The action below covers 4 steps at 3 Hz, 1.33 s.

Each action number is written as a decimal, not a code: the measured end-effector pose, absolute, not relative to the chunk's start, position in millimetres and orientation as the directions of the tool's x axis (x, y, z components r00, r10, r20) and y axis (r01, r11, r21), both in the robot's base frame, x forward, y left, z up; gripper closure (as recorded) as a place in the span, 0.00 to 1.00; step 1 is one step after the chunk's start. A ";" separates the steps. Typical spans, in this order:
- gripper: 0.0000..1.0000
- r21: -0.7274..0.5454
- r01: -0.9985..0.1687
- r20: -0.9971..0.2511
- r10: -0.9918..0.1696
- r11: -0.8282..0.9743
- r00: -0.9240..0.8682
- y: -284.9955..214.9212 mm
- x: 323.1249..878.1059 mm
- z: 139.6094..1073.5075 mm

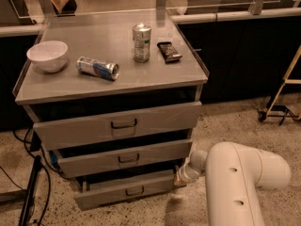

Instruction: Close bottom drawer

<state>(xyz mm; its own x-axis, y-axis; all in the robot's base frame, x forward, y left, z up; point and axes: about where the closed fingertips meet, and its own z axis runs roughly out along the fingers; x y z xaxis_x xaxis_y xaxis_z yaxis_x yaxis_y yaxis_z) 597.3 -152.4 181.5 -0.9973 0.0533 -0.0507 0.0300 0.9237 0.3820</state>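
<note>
The one camera view looks down on a grey metal bench (141, 81) with three drawers in its front. At the left edge of its top sits a white bowl (48, 55), upright. Just right of the bowl a can (98, 68) lies on its side, its label blue and silver with lettering too small to read. About midway back, right of centre, a second can (141, 42) stands upright, silver with green marks, and no words on it can be made out. Just beside it, toward the right edge, lies a dark snack packet (169, 51), its printing unreadable. Below the top, the tallest drawer (155, 121) and the middle drawer (155, 153) both stand slightly out, each with a dark gap above. The bottom drawer (108, 194), lowest and slimmest, is also partly pulled out, with a dark gap over its front panel and a small dark loop handle (135, 191) at the centre. The white arm (244, 173) comes in from the lower right corner, and its claw (181, 178) sits against the right end of the bottom drawer's front panel, apparently touching it. Whether the claw is released or clenched I cannot tell. Black cables (28, 173) trail over the speckled floor (235, 121) left of the bench, and a metal stand (281, 95) is at the right edge.
</note>
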 end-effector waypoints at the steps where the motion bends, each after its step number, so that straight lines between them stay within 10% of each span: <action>1: 1.00 0.389 0.078 -0.065 0.111 0.918 -0.992 -162.6 621.0 185.0; 4: 1.00 0.407 0.145 -0.113 0.207 0.902 -0.972 -187.1 660.1 203.1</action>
<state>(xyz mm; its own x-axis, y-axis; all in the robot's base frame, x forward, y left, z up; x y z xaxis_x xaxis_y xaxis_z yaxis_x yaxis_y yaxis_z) 660.1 -187.1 203.1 -0.9717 0.2073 -0.1131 0.1449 0.9016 0.4075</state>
